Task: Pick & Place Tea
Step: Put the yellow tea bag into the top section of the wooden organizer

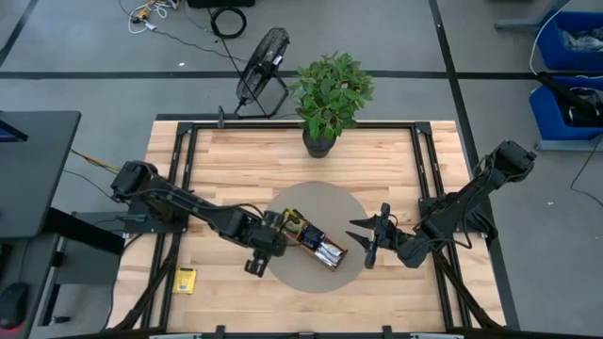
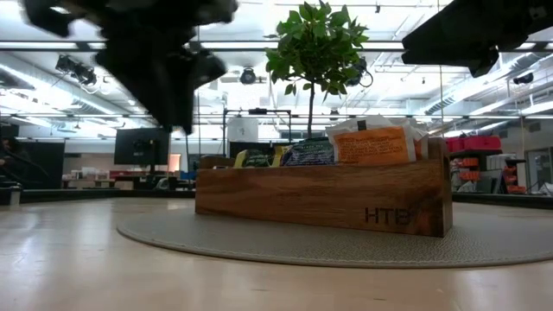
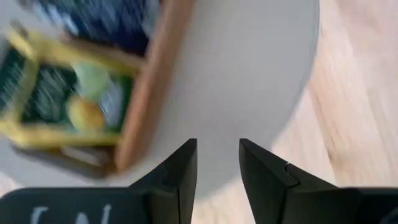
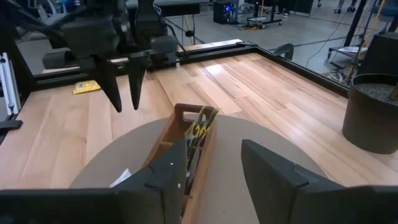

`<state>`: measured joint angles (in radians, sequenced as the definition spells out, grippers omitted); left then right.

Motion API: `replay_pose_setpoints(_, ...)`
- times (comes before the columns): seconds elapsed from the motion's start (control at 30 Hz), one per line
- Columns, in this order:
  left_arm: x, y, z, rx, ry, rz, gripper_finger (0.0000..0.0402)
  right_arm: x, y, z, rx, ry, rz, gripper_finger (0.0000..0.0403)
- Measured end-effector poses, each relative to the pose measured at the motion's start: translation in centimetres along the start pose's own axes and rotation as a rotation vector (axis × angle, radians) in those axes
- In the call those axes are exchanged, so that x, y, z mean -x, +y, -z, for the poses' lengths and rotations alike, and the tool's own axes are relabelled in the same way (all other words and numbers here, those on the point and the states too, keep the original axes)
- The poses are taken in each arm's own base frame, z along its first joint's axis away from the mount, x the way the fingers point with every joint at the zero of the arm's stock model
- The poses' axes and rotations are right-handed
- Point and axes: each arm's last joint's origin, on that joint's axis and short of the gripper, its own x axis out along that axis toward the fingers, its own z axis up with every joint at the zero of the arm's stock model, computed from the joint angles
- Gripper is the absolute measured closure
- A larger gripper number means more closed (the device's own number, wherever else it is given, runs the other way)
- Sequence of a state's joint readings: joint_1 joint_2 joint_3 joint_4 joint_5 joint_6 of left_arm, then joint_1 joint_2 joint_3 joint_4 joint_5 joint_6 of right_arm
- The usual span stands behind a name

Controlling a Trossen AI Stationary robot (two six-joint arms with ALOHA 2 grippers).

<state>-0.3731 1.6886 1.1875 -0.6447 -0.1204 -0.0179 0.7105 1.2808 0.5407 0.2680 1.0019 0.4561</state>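
A long wooden tray (image 1: 316,243) lies on a round grey mat (image 1: 325,202) at mid-table. Tea sachets stand upright in its compartments: orange (image 2: 371,145), navy (image 2: 307,153) and yellow-green (image 2: 255,158). One yellow sachet (image 1: 186,280) lies flat on the table at the near left. My left gripper (image 1: 256,266) hovers above the mat's left edge, beside the tray's left end. It points down and is open, with nothing between its fingers (image 3: 217,143). My right gripper (image 1: 370,240) waits open just right of the tray, pointing at it (image 4: 214,149).
A potted plant (image 1: 320,141) stands on the table just beyond the mat's far edge. A black frame rail (image 1: 188,160) runs along the table's sides. Bare wood lies left of the mat around the loose yellow sachet.
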Motion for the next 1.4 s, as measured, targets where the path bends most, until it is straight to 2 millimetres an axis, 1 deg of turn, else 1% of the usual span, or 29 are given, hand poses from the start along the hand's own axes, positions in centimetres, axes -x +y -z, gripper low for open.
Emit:
replay_pose_setpoints(0.1,0.1,-0.5,0.7,0.032,0.074,0.014,0.0280,0.0,0.0,0.0,0.004,0.000,0.000,0.0240)
replay_pose_setpoints(0.2,0.3,-1.4,0.8,0.033,0.074,0.052,0.0280,0.0,0.0,0.0,0.010,0.000,0.000,0.0240)
replay_pose_setpoints(0.33,0.9,-2.7,0.0,0.025,-0.023,0.133,0.0280,0.0,0.0,0.0,0.012,0.000,0.000,0.0240)
replay_pose_setpoints(0.47,2.1,-3.7,-1.0,0.001,-0.158,0.168,0.0280,0.0,0.0,0.1,0.017,0.003,0.001,0.0240)
replay_pose_setpoints(0.53,2.6,-3.9,-0.5,0.001,-0.207,0.178,0.0280,0.0,0.0,0.1,0.016,0.003,0.000,0.0240)
replay_pose_setpoints(0.6,3.2,-3.8,0.2,0.030,-0.295,0.194,0.0280,0.0,0.1,0.1,0.016,0.009,-0.011,0.0240)
replay_pose_setpoints(0.73,4.6,-3.3,2.8,0.127,-0.457,0.226,0.0280,0.1,0.3,0.1,0.040,0.007,-0.037,0.0240)
replay_pose_setpoints(0.87,5.8,-3.2,6.2,0.216,-0.541,0.188,0.0280,0.4,0.8,-0.3,0.098,-0.009,-0.103,0.0240)
replay_pose_setpoints(0.93,6.1,-3.2,8.2,0.266,-0.544,0.172,0.0280,0.4,1.1,-0.6,0.112,-0.022,-0.172,0.0240)
replay_pose_setpoints(1.07,6.7,-3.3,11.2,0.375,-0.571,0.175,0.0280,0.5,1.8,-1.5,0.128,-0.055,-0.360,0.0240)
replay_pose_setpoints(1.13,6.9,-3.3,12.4,0.415,-0.545,0.189,0.0280,0.2,1.7,-1.6,0.139,-0.056,-0.396,0.0240)
replay_pose_setpoints(1.23,6.7,-3.3,14.1,0.487,-0.459,0.176,0.0280,-0.3,1.5,-1.8,0.134,-0.046,-0.455,0.0240)
replay_pose_setpoints(1.3,6.6,-3.3,15.1,0.533,-0.377,0.165,0.0280,-0.6,1.4,-1.9,0.122,-0.036,-0.503,0.0240)
replay_pose_setpoints(1.4,6.2,-3.3,16.3,0.571,-0.220,0.188,0.0280,-1.2,1.0,-2.0,0.118,-0.031,-0.482,0.0240)
